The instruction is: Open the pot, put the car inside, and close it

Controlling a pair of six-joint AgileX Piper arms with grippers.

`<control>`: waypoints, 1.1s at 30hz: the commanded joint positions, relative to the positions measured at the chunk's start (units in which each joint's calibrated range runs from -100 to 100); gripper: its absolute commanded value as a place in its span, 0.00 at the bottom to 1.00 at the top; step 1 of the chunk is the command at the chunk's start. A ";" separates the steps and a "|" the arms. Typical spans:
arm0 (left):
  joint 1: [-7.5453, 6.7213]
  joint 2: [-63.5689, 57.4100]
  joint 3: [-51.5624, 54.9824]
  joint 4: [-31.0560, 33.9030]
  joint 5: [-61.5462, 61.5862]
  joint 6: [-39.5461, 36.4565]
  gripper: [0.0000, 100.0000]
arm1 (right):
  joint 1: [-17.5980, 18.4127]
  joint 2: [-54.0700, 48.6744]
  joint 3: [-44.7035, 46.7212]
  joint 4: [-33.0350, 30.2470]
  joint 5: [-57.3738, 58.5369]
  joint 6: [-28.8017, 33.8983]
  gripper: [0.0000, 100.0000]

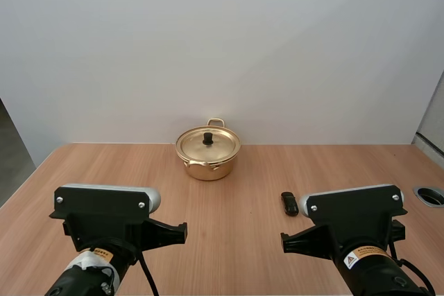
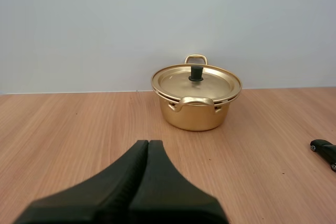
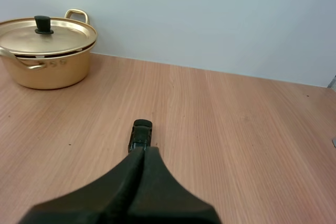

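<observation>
You see the left claw [image 2: 148,145] facing the lidded pot [image 1: 208,157] and the right claw [image 3: 144,151] just behind the car [image 1: 289,203] on the desk [image 1: 229,202], both pressed together and empty, apparently one posted per object.

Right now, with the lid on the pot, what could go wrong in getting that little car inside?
1. The car is small and low on the table, just beyond the shut right end effector; a slightly off pinch might nudge it and roll it away.
2. The lid offers only a small black knob; the left end effector, also shut, could slip off it or drag the pot along.
</observation>
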 commanded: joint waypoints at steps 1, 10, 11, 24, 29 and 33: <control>-0.05 0.00 0.00 -0.05 0.13 -0.02 0.00 | -0.01 0.00 0.00 0.07 -0.03 -0.02 0.00; -0.05 0.00 0.00 0.20 -0.24 3.93 0.00 | -0.01 0.00 0.00 0.04 -5.71 -0.02 0.00; -0.05 0.00 0.00 0.20 -0.24 5.33 0.00 | -0.01 0.00 0.00 0.04 -8.83 -0.02 0.00; -0.05 32.24 -26.76 0.20 16.93 2.69 0.00 | -0.01 27.80 -29.27 1.78 15.73 0.72 0.00; -0.05 50.74 -35.06 -2.14 25.61 1.98 0.00 | -0.01 43.93 -36.42 2.45 25.14 1.96 0.00; -0.05 60.48 -38.30 -12.86 11.10 2.93 0.00 | -0.01 53.70 -39.88 2.45 23.33 1.96 0.00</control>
